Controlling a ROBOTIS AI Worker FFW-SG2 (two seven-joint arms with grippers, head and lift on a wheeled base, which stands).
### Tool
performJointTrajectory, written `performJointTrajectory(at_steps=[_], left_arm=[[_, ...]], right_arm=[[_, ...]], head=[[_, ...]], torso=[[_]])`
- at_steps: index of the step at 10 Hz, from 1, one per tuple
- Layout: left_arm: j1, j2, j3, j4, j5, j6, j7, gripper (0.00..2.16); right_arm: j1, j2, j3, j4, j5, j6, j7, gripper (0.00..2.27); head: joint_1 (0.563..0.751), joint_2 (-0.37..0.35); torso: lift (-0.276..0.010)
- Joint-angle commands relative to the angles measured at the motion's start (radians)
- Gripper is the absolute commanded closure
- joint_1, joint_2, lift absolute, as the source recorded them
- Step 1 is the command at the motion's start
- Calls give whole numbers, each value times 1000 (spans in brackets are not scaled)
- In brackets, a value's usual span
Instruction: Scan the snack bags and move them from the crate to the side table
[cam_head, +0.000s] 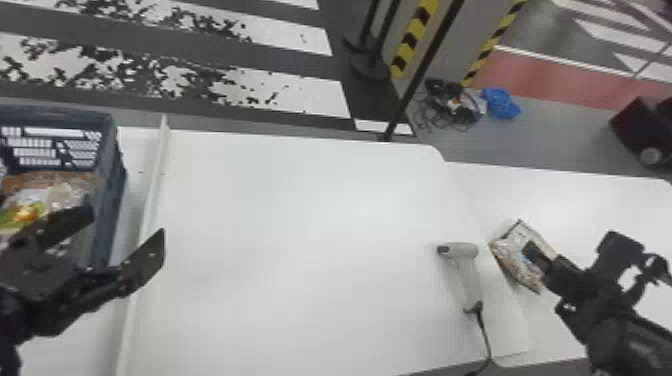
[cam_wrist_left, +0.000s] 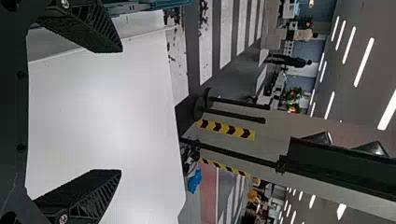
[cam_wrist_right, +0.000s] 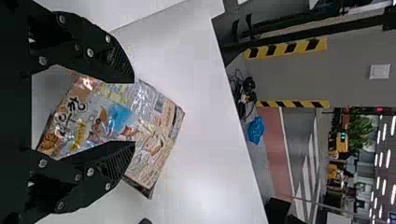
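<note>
Nearby | scanner (cam_head: 466, 275) beside snack bag (cam_head: 511, 250) | ledge (cam_head: 150, 200) beside crate (cam_head: 111, 185)

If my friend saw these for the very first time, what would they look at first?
Probably the two black robot grippers, both open: the left one by the blue-grey plastic crate, the right one at a shiny, colourful snack bag by the white side table. Next, maybe the light-grey, gun-shaped scanner lying near that bag, then yellow-and-black stripes beyond the tables.
</note>
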Motion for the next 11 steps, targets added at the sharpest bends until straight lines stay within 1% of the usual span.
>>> performJointTrajectory(at_steps=[1, 2, 3, 4, 5, 6, 8, 9, 10, 11], left_arm=[[-2, 1, -3, 2, 0, 0, 6, 70], [-1, -1, -3, 2, 0, 0, 6, 70], [-1, -1, -3, 3, 0, 0, 6, 70], [-1, -2, -3, 5, 0, 0, 8, 70], [5, -5, -3, 3, 0, 0, 11, 70], [11, -7, -3, 3, 0, 0, 34, 70], [34, -9, -3, 0, 0, -9, 42, 70], [48, -9, -3, -8, 0, -9, 42, 70], [67, -16, -3, -26, 0, -6, 42, 70], [87, -24, 5, -58, 9, -3, 63, 70]], right_arm=[[135, 81, -37, -246, -17, -7, 1, 76], [221, 156, -34, -397, -28, -62, 38, 87], [268, 211, -11, -493, -16, -65, 84, 87], [293, 257, 12, -551, -13, -62, 116, 87], [310, 305, 39, -601, -13, -62, 167, 87], [325, 323, 70, -637, -8, -62, 188, 87], [376, 354, 170, -722, 40, -93, 257, 93], [386, 363, 228, -748, 69, -105, 259, 93], [391, 385, 282, -766, 112, -117, 257, 107], [382, 392, 312, -765, 122, -127, 249, 110]], head=[[695, -350], [695, -350], [695, -350], [695, -350], [695, -350], [695, -350], [695, -350], [695, -350], [695, -321], [695, -273]], torso=[[-87], [-87], [-87], [-87], [-87], [-87], [-87], [-87], [-87], [-87]])
